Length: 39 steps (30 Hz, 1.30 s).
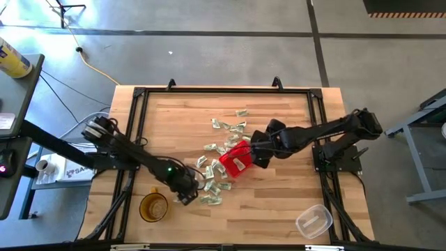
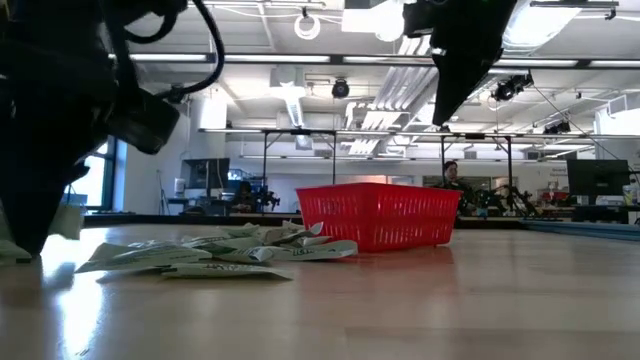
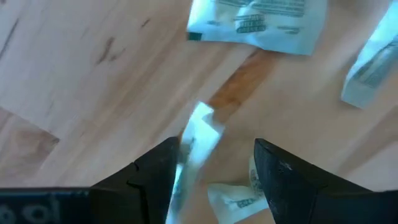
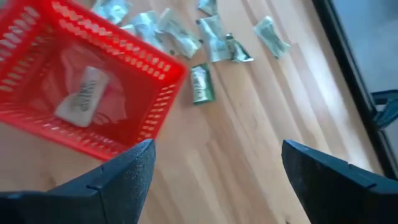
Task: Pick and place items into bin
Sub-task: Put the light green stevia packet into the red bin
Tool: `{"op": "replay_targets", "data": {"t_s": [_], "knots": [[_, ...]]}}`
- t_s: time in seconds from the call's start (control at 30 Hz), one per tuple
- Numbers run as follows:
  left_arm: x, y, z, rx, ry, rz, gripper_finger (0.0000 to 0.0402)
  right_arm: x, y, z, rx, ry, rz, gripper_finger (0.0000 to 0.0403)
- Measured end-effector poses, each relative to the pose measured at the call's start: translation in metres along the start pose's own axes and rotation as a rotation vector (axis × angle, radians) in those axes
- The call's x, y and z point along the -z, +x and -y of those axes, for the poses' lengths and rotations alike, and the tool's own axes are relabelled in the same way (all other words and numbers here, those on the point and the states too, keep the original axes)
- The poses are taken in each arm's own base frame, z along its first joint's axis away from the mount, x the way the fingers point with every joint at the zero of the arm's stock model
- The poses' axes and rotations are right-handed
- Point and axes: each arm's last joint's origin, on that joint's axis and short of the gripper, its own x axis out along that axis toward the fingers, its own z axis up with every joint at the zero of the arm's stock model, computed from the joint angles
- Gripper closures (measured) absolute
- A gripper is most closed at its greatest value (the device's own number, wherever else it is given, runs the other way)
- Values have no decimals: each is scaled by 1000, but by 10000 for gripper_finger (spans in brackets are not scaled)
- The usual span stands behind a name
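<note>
At lower left of the high view, we see the left end effector (image 1: pixel 187 197) low over the table (image 1: pixel 279 209), fingers spread, a packet (image 3: pixel 196 140) standing between them, not yet clamped. The red basket (image 1: pixel 235 159) lies up and right, one packet inside. The right end effector (image 1: pixel 263 159), spread and empty, hovers beside it.
</note>
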Motion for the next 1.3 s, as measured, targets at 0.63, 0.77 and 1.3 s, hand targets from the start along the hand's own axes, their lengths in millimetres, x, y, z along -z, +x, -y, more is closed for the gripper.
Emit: {"op": "replay_targets", "data": {"t_s": [0.63,0.77,1.3], "knots": [[-36,-51,2,-5,103,126,372,35,-58,14,132,222,198,72],[-74,-89,17,82,217,305,382,52,-74,32,162,290,182,73],[-203,-54,15,396,249,457,336,61,-79,39,157,283,118,72]]}}
